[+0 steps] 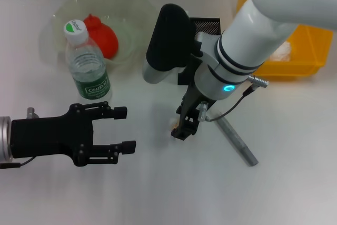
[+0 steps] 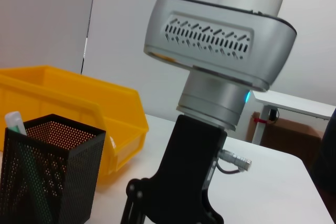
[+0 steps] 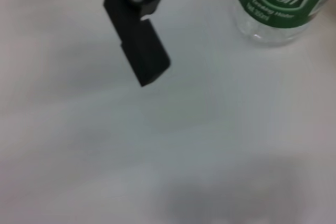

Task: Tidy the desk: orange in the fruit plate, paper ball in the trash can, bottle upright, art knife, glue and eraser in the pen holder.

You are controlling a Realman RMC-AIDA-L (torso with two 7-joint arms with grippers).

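The orange (image 1: 102, 36) lies in the pale-green fruit plate (image 1: 131, 3). In front of the plate the bottle (image 1: 87, 61) (image 3: 283, 1) stands upright. The yellow trash can (image 1: 303, 56) (image 2: 79, 103) holds the white paper ball (image 1: 283, 51). My right gripper (image 1: 184, 129) points down onto the desk (image 1: 174, 193), with the small tan eraser (image 1: 172, 122) right against it. The grey art knife (image 1: 237, 142) lies just to its right. My left gripper (image 1: 126, 129) hovers open at the lower left, holding nothing. The black mesh pen holder (image 1: 208, 25) (image 2: 47, 171) has a white-tipped stick (image 2: 14, 123) in it, possibly the glue.
My right arm's grey wrist housing (image 2: 215, 40) fills the left wrist view, above the pen holder. One finger of the left gripper (image 3: 139, 40) shows in the right wrist view near the bottle. Bare desk lies along the front edge.
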